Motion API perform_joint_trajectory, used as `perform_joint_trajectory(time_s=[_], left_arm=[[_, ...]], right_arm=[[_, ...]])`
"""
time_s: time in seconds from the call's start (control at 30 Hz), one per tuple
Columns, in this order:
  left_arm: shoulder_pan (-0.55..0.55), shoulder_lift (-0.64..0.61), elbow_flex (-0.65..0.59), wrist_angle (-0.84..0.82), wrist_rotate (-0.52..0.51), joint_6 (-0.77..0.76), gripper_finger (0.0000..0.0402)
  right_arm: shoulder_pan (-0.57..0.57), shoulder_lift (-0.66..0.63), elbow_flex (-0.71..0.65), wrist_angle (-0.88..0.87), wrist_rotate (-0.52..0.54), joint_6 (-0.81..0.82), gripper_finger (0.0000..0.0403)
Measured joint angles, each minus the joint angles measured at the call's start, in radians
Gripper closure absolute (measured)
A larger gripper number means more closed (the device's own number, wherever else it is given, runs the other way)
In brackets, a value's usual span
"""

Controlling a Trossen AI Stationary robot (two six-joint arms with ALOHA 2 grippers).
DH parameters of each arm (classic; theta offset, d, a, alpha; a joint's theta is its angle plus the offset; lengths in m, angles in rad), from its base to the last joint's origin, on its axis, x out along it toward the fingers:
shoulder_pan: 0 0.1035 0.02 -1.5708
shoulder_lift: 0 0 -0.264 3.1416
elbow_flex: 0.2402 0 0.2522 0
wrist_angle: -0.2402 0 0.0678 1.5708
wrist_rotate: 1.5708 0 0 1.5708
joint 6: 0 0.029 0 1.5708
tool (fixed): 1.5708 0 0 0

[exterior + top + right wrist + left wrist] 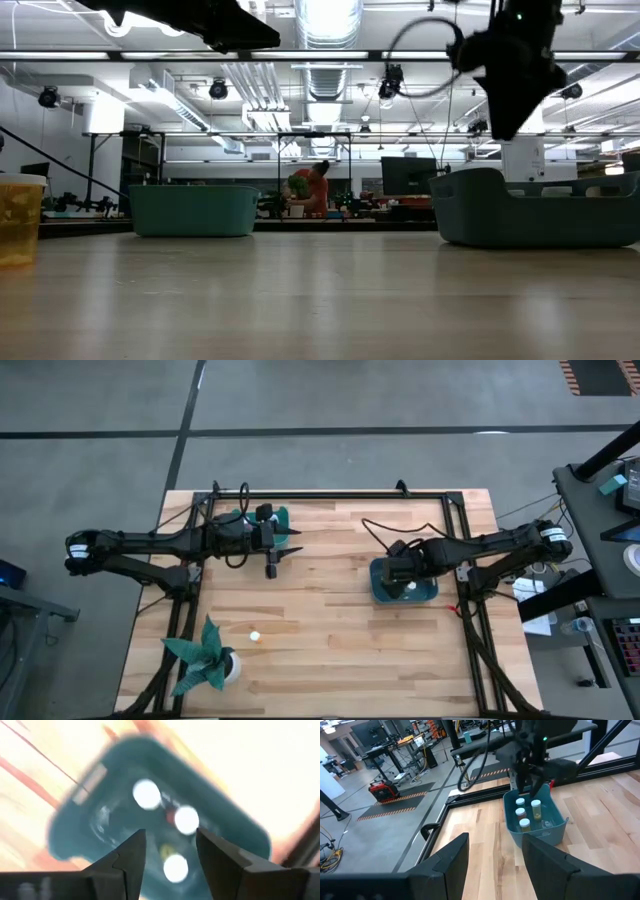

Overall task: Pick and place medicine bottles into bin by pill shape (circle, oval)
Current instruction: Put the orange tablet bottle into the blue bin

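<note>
Several small white-capped medicine bottles [521,813] stand upright in the teal bin [432,592] at the table's right. My right gripper [170,851] hangs open above this bin, pointing steeply down, with nothing between its fingers. Three white caps [186,819] show below it. One more bottle [255,636] stands alone on the table at the near left; in the low view this bottle [20,220] looks yellowish. A second teal bin [282,517] sits at the far left. My left gripper [495,865] is held open in the air beside that bin, pointing toward the right bin.
A teal paper plant in a white pot [208,660] stands at the near left corner. A black frame [330,496] runs along the table's edges. Bare wood [330,640] lies between the bins and the near edge.
</note>
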Motion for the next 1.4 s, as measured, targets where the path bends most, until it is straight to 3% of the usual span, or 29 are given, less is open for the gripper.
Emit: perform_joint_trajectory(time_s=[0.23, 0.57, 0.9, 1.4], left_arm=[[0.000, 0.000, 0.000, 0.000, 0.000, -0.003, 0.0235], [-0.001, 0.000, 0.000, 0.000, 0.000, -0.011, 0.0235], [-0.001, 0.000, 0.000, -0.001, 0.000, -0.114, 0.0235], [-0.050, 0.000, -0.008, -0.025, 0.005, -0.366, 0.0235]], right_arm=[[0.098, 0.000, 0.056, 0.148, 0.185, -0.142, 0.0251], [0.184, -0.001, -0.013, 0.599, 0.284, -0.537, 0.0270], [0.187, -0.042, -0.172, 1.042, 0.205, -0.884, 0.0278], [0.129, -0.262, -0.524, 1.609, 0.001, -1.097, 0.0280]])
